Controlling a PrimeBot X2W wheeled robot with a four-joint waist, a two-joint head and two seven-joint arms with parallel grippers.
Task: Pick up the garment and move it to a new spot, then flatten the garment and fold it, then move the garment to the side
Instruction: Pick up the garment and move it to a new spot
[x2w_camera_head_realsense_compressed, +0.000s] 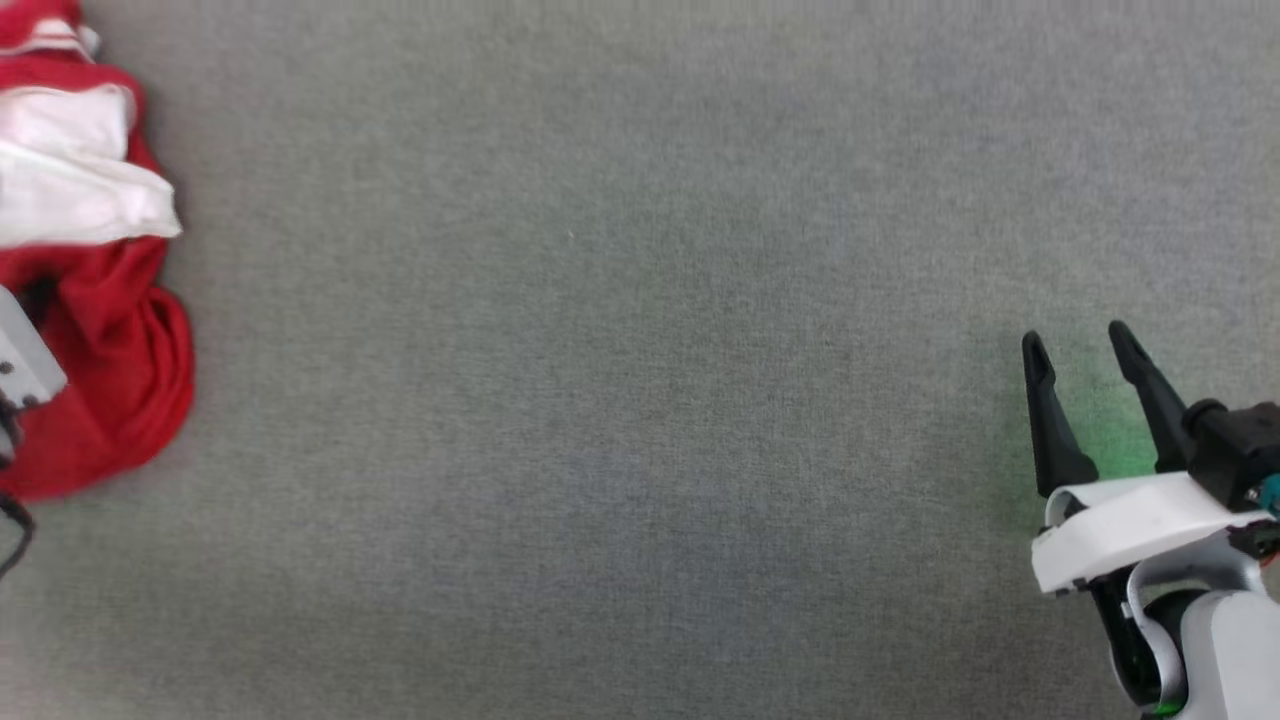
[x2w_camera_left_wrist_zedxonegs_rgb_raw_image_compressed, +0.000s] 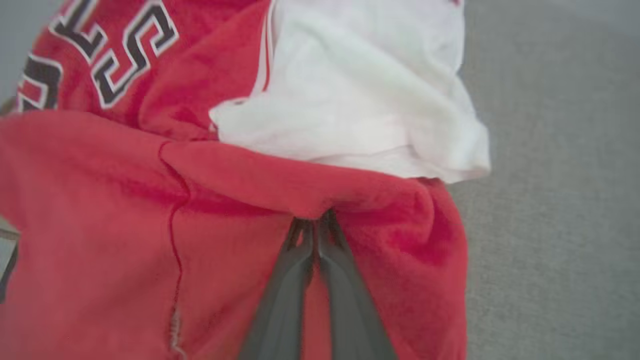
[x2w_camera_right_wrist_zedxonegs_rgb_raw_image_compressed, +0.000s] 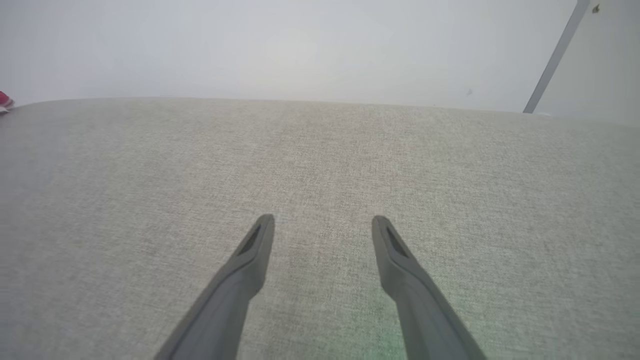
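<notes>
Head view: the garment (x2w_camera_head_realsense_compressed: 112, 400) lies bunched at the far left edge of the grey fabric-covered worktop (x2w_camera_head_realsense_compressed: 620, 380), a red heap with a white sleeve (x2w_camera_head_realsense_compressed: 70, 190) folded over its upper part. A pale block of the left arm (x2w_camera_head_realsense_compressed: 22, 362) sits against the red cloth at the frame's edge. The right gripper (x2w_camera_head_realsense_compressed: 1078, 340) is at the lower right, well apart from the garment, with bare grey surface between them. Its fingers (x2w_camera_head_realsense_compressed: 1050, 430) stand apart with nothing between them, and a faint green glow (x2w_camera_head_realsense_compressed: 1112, 440) falls on the surface beside them. Left wrist view: the left gripper (x2w_camera_left_wrist_zedxonegs_rgb_raw_image_compressed: 315, 225) has its two dark fingers (x2w_camera_left_wrist_zedxonegs_rgb_raw_image_compressed: 285, 300) pressed together, clamped on a fold of the red cloth. Their tips are tucked under a raised ridge of fabric, and red cloth spreads to both sides of them. The white sleeve (x2w_camera_left_wrist_zedxonegs_rgb_raw_image_compressed: 360, 100) lies just beyond that ridge, black white-edged lettering (x2w_camera_left_wrist_zedxonegs_rgb_raw_image_compressed: 135, 55) shows at the upper left, and a seam (x2w_camera_left_wrist_zedxonegs_rgb_raw_image_compressed: 175, 235) runs down the cloth left of the fingers. Right wrist view: the right gripper (x2w_camera_right_wrist_zedxonegs_rgb_raw_image_compressed: 324, 220) hovers over bare grey surface, fingers (x2w_camera_right_wrist_zedxonegs_rgb_raw_image_compressed: 235, 290) spread wide and empty. A small red scrap of the garment (x2w_camera_right_wrist_zedxonegs_rgb_raw_image_compressed: 4, 100) shows at the far left edge, well away from them.
</notes>
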